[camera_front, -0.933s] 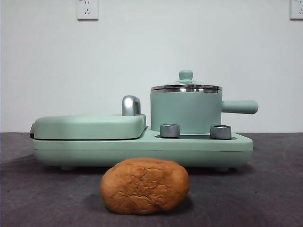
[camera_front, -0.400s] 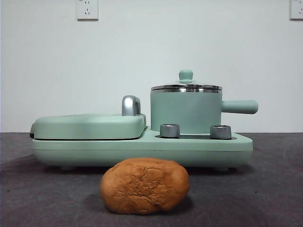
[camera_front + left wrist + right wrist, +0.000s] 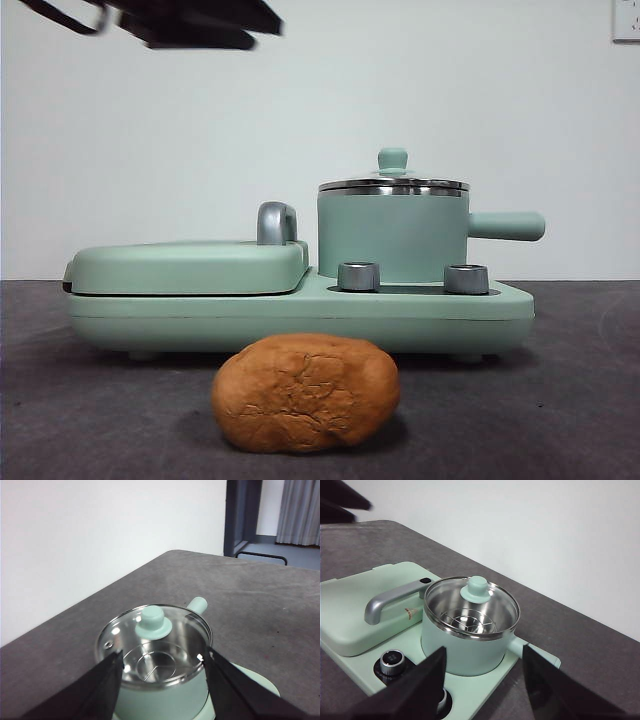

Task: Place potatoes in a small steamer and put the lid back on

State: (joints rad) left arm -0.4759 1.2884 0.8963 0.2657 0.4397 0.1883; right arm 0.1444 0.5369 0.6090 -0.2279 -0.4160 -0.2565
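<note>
The potato (image 3: 305, 392) lies on the dark table in front of the appliance, in the front view only. The small steamer (image 3: 392, 238) stands on the right side of the green base with its glass lid (image 3: 393, 183) on it. The left arm (image 3: 190, 25) shows dark at the top left of the front view. My left gripper (image 3: 163, 655) is open, high to the left of the lid (image 3: 153, 622) and not touching it. My right gripper (image 3: 484, 652) is open and hangs apart from the steamer (image 3: 465, 652), whose lid (image 3: 479, 587) is closed over a steel rack.
The flat green grill cover (image 3: 190, 265) with its chrome handle (image 3: 276, 222) sits left of the steamer on the shared base (image 3: 300, 315). Two steel knobs (image 3: 358, 276) stand before the pot. The steamer's side handle (image 3: 508, 226) points right.
A dark arm has come into the front view at the top left, covering the wall outlet there. The potato, steamer and lid have not moved.
</note>
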